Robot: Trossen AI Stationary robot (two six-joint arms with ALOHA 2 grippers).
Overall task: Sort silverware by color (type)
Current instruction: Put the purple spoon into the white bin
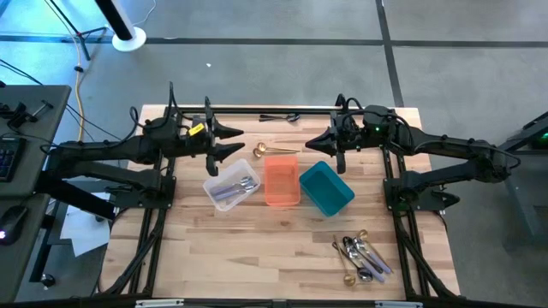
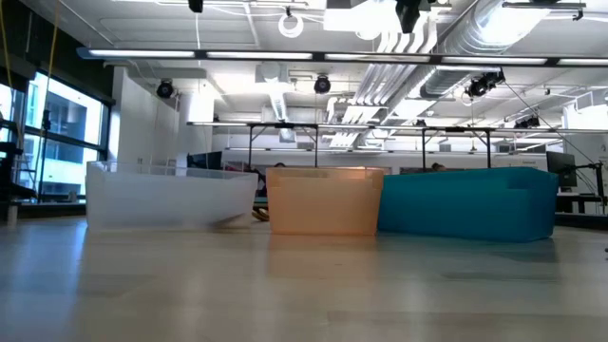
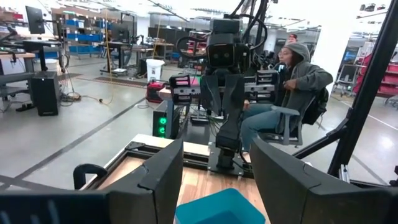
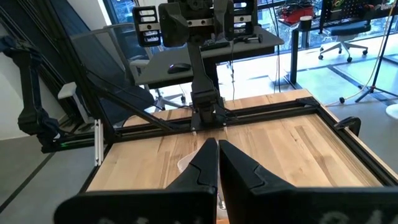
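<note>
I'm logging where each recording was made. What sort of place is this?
Probably a robotics lab or workshop: exposed ceiling ducts, a polished concrete floor, desks with equipment, and a person seated behind the wooden table.

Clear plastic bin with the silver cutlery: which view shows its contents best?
High view: the clear plastic bin is seen from above, silver pieces inside. Low view shows only its frosted side wall. Neither wrist view clearly shows it.

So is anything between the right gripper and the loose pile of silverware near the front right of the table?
Yes, the teal bin. The right gripper, fingers shut, hangs beyond the teal bin; the silverware pile lies on bare table, with the bin in the path.
</note>
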